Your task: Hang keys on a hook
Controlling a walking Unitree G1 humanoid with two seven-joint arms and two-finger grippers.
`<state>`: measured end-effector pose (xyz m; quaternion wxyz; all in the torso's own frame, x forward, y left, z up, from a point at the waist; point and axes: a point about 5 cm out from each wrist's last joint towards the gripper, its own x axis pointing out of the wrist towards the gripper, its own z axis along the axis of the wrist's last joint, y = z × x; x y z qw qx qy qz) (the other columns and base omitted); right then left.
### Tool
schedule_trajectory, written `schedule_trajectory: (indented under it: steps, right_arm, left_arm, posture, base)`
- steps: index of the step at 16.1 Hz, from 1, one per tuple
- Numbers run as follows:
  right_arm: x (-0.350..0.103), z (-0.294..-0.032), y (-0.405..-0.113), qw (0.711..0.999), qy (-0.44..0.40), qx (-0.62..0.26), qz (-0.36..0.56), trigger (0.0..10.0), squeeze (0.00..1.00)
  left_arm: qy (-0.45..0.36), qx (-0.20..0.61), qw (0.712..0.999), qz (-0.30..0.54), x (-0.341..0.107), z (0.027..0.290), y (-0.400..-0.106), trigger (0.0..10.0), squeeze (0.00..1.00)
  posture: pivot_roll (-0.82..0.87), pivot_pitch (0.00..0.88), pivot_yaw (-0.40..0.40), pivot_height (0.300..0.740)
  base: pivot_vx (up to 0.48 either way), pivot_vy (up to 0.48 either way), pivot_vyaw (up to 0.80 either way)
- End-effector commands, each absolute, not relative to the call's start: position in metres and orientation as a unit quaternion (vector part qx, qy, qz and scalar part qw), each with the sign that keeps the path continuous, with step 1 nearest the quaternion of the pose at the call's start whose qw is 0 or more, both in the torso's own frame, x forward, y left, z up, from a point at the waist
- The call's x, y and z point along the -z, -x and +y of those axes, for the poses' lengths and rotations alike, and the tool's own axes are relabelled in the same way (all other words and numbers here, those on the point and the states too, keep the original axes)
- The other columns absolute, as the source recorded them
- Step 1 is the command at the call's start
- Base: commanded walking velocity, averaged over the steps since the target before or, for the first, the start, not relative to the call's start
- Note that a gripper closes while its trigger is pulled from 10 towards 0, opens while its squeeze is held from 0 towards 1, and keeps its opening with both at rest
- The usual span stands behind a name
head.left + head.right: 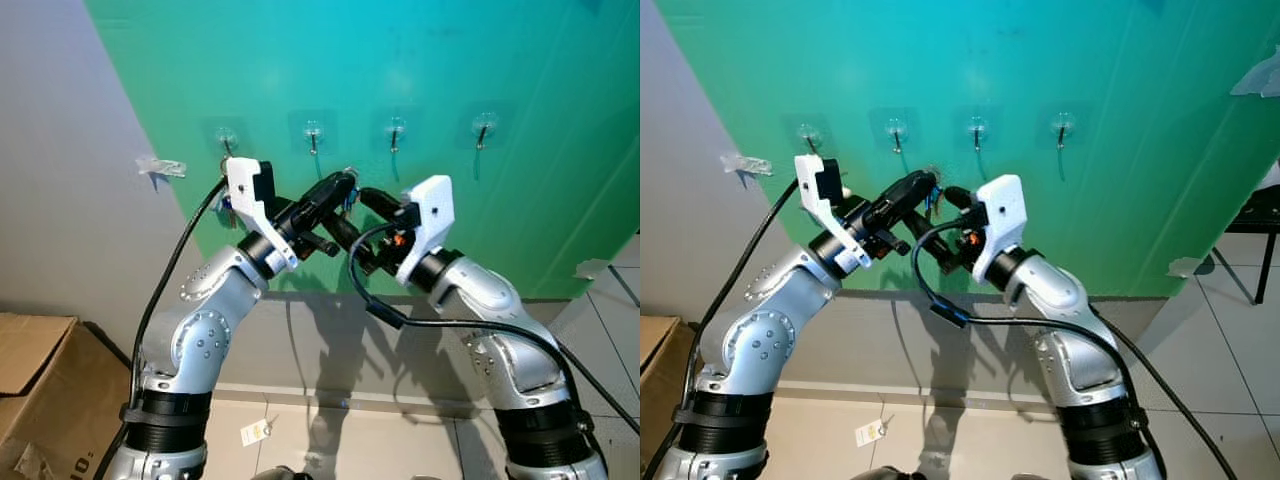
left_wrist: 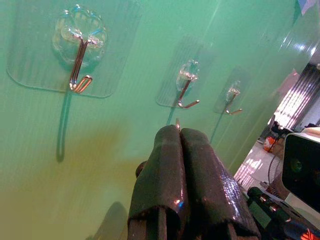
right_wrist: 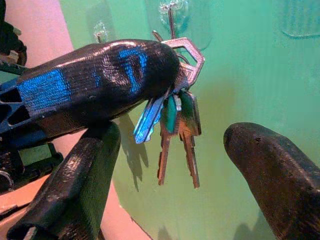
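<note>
The silver bunch of keys [image 3: 175, 107] is pinched by the left gripper [image 3: 165, 65] near the clear-backed metal hook [image 3: 170, 15] — not hung yet; right gripper [image 3: 170, 170] jaws wide.

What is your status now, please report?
Left gripper shut on keys, held up near green wall below the hooks. Right gripper open beside the keys. Keys not yet hung. Nothing between keys and hooks.

- A brown cardboard box [image 1: 35, 385] is sitting on the floor by the grey wall.
- A small white paper tag [image 1: 256, 432] is lying on the beige tiled floor [image 1: 400, 445].
</note>
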<state>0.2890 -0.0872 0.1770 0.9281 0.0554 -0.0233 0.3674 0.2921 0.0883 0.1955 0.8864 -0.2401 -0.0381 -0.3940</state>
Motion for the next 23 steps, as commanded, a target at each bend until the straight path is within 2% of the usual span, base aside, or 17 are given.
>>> schedule_trajectory:
  steps: [1, 4, 5, 6, 7, 13, 15, 23]
  right_arm:
    - [-0.179, -0.084, -0.291, 0.929, -0.051, -0.365, -0.025, 10.0, 0.00]
    - [-0.179, -0.080, -0.292, 0.931, -0.057, -0.361, -0.025, 10.0, 0.00]
    - [-0.179, -0.080, -0.292, 0.931, -0.064, -0.358, -0.025, 2.7, 0.00]
    - [-0.179, -0.080, -0.292, 0.931, -0.067, -0.357, -0.025, 2.7, 0.00]
    - [-0.179, -0.079, -0.293, 0.931, -0.072, -0.357, -0.026, 0.0, 0.00]
    - [-0.184, -0.077, -0.294, 0.933, -0.091, -0.347, -0.031, 0.0, 0.00]
    - [-0.191, -0.075, -0.296, 0.931, -0.125, -0.341, -0.036, 0.0, 0.00]
    - [-0.190, -0.072, -0.297, 0.931, -0.128, -0.341, -0.035, 0.0, 0.00]
  left_arm:
    - [0.237, 0.399, 0.885, -0.039, -0.197, 0.088, -0.291, 0.0, 1.00]
    - [0.237, 0.401, 0.884, -0.039, -0.198, 0.087, -0.291, 0.0, 1.00]
    - [0.237, 0.401, 0.884, -0.039, -0.198, 0.087, -0.291, 0.0, 1.00]
    - [0.237, 0.401, 0.884, -0.039, -0.198, 0.087, -0.291, 0.0, 1.00]
    - [0.236, 0.401, 0.884, -0.040, -0.199, 0.087, -0.291, 0.0, 1.00]
    - [0.236, 0.402, 0.884, -0.039, -0.198, 0.087, -0.289, 0.0, 1.00]
    - [0.235, 0.402, 0.884, -0.038, -0.198, 0.087, -0.289, 0.0, 1.00]
    - [0.233, 0.406, 0.883, -0.039, -0.199, 0.087, -0.290, 0.0, 1.00]
  posture:
    - [-0.16, 0.001, 0.124, 0.740]
    - [-0.16, 0.004, 0.123, 0.740]
    - [-0.16, 0.004, 0.124, 0.740]
    - [-0.16, 0.004, 0.124, 0.740]
    - [-0.16, 0.006, 0.124, 0.740]
    - [-0.16, 0.014, 0.125, 0.740]
    - [-0.16, 0.011, 0.124, 0.740]
    - [-0.15, 0.000, 0.124, 0.740]
  base:
    - [0.000, 0.000, 0.00]
    - [0.000, 0.000, 0.00]
    - [0.000, 0.000, 0.00]
    - [0.000, 0.000, 0.00]
    - [0.000, 0.000, 0.00]
    - [0.000, 0.000, 0.00]
    - [0.000, 0.000, 0.00]
    - [0.000, 0.000, 0.00]
